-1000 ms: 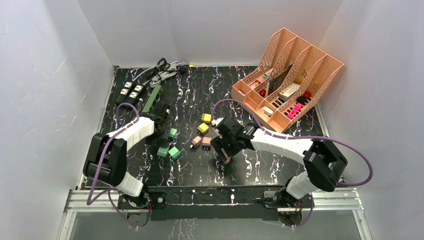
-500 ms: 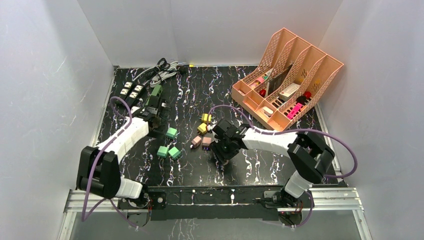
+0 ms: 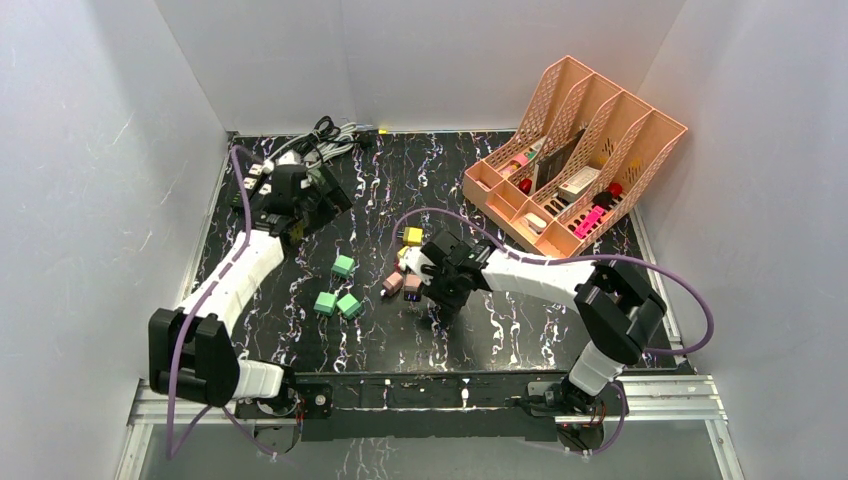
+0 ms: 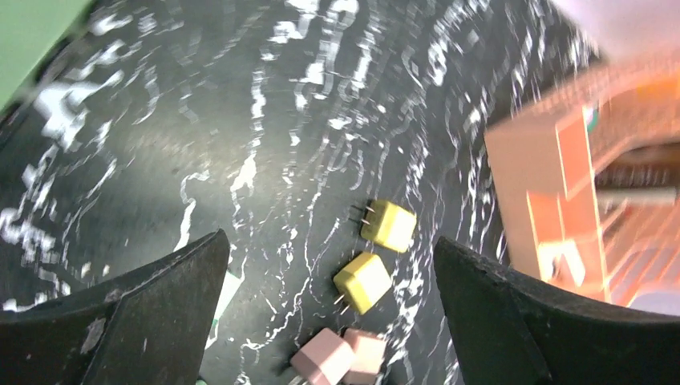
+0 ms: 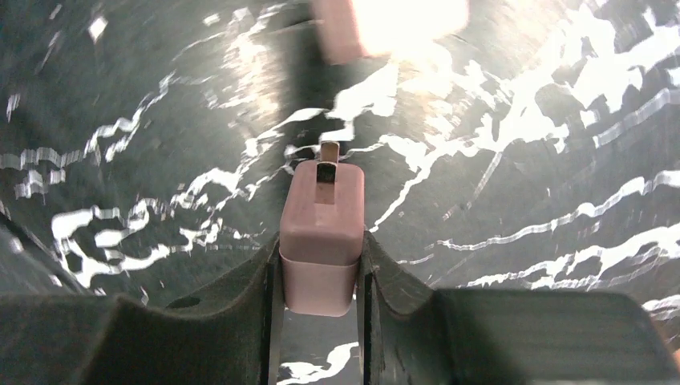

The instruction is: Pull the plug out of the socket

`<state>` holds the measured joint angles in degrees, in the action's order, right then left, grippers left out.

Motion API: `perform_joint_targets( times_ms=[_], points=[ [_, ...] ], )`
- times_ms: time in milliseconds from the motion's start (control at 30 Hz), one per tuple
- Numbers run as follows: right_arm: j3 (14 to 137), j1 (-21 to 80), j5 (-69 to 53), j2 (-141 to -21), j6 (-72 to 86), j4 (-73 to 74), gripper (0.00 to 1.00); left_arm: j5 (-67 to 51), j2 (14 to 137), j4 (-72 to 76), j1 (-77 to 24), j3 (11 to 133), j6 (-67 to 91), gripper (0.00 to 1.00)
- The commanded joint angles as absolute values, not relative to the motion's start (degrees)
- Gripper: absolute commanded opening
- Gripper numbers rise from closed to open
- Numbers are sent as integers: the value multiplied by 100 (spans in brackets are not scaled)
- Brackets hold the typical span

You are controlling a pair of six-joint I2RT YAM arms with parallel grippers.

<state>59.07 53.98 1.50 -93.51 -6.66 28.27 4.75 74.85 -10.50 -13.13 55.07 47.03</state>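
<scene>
Right wrist shows the right pincer [image 5: 321,241], wide a second ago, now clamped on a pink plug [image 5: 321,210] mid-desk [image 5: 521,160], prongs bare, while the wide-open left pincer [image 4: 329,245] has swung far-left, probably seeking another socketed plug.

My left arm [image 3: 240,275] stretches far forward from its base, almost straight, with the wrist raised. At its end my left gripper [image 3: 325,197] hangs in the air with the jaws spread wide. In its own wrist view the two dark fingers [image 4: 160,305] stand far apart at either edge, with nothing between them. My right arm [image 3: 530,275] folds at the elbow and runs leftward across my front, held low. My right gripper [image 3: 432,290] tips down and to the left. Its fingers [image 5: 248,297] are drawn close together and press both sides of a plug [image 5: 321,233], whose prong juts out ahead of the fingertips.
</scene>
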Motion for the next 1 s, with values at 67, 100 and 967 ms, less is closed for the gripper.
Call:
perform_joint_targets(
  times_ms=[67,100,967],
  points=[
    [6134,5053,-1629,-9452,-4667,3471,0,-2823,8176,-1669,-1292,6419,1192,98],
    [6293,4892,-1816,-9544,-4976,3726,0,-3115,8173,-1696,-1369,6371,903,98],
    [5183,3811,-1650,-7692,-4488,-231,98,-3658,8510,-1985,-2749,5497,-1231,60]
  ],
)
